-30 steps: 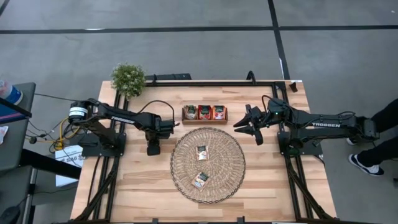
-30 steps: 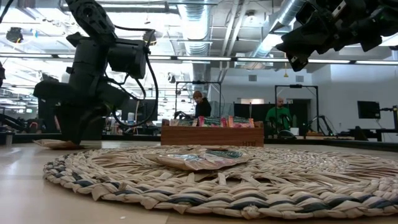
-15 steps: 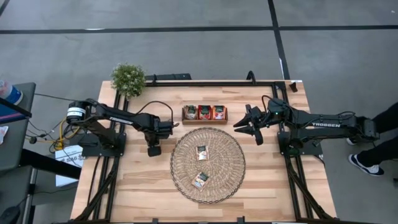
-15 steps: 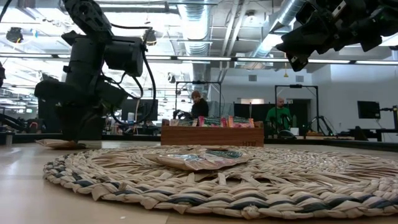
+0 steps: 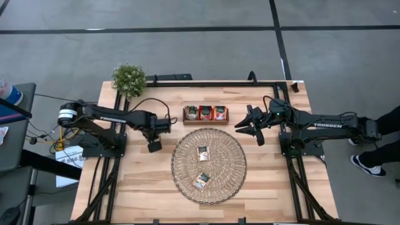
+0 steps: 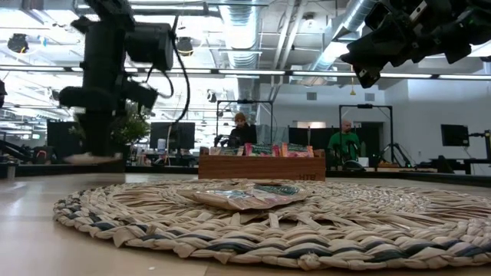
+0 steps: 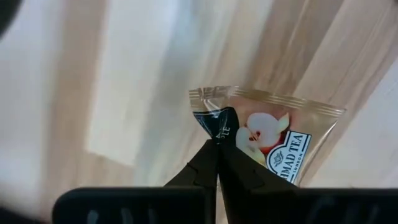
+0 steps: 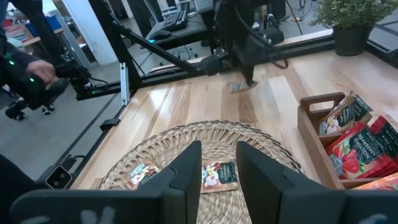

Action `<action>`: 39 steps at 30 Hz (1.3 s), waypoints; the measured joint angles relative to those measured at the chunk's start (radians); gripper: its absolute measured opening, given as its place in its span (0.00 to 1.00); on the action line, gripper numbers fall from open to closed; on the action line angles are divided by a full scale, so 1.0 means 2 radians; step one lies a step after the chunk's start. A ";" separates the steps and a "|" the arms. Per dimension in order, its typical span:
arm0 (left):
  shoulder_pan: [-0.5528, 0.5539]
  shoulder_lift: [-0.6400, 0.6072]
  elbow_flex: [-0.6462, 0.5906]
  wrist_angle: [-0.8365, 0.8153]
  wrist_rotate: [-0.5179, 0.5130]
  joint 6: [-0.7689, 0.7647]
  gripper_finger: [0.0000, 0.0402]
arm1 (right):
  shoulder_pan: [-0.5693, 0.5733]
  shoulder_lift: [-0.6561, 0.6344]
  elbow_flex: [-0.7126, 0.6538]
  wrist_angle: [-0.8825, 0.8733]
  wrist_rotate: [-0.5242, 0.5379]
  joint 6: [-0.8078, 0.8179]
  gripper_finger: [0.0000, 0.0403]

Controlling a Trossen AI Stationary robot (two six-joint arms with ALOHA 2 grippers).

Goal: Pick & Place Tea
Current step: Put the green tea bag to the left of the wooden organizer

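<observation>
My left gripper (image 5: 153, 145) hangs over the bare wood left of the round wicker mat (image 5: 209, 165), shut on a pale tea sachet (image 7: 273, 140) with an apple picture. In the low view that sachet (image 6: 90, 159) is off the table. Two more tea sachets (image 5: 202, 153) (image 5: 201, 181) lie flat on the mat. The wooden tray (image 5: 205, 114) beyond the mat holds upright sachets (image 8: 354, 146). My right gripper (image 5: 249, 125) hovers open to the right of the tray, high above the table, with nothing between its fingers (image 8: 186, 171). My left gripper pinches the sachet between its two fingertips (image 7: 208, 162), at the dark band by one corner (image 7: 219, 124). The fingers come from above, pointing down. The sachet is lifted clear of the table and stays close to flat under the fingertips.
A small potted plant (image 5: 129, 79) stands at the table's far left corner. A person's legs (image 5: 375, 156) show beyond the right edge, and people sit in the room behind (image 6: 247, 129). Bare wood lies left and right of the mat.
My left gripper has shut on the pale sachet that lay on the wood left of the mat, then gone up, rolling a little. The sachet has come off the table with it and is now lifted clear.
</observation>
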 joint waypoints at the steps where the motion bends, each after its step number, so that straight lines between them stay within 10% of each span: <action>1: 0.000 -0.002 0.010 -0.011 -0.011 0.003 0.00 | 0.000 0.000 0.000 0.000 0.000 0.000 0.23; 19: -0.018 0.058 0.217 0.083 -0.223 0.194 0.00 | 0.000 0.000 0.000 0.000 0.000 0.000 0.23; 39: -0.022 0.236 0.242 0.217 -0.369 0.303 0.00 | 0.000 0.000 0.000 -0.003 0.000 -0.004 0.23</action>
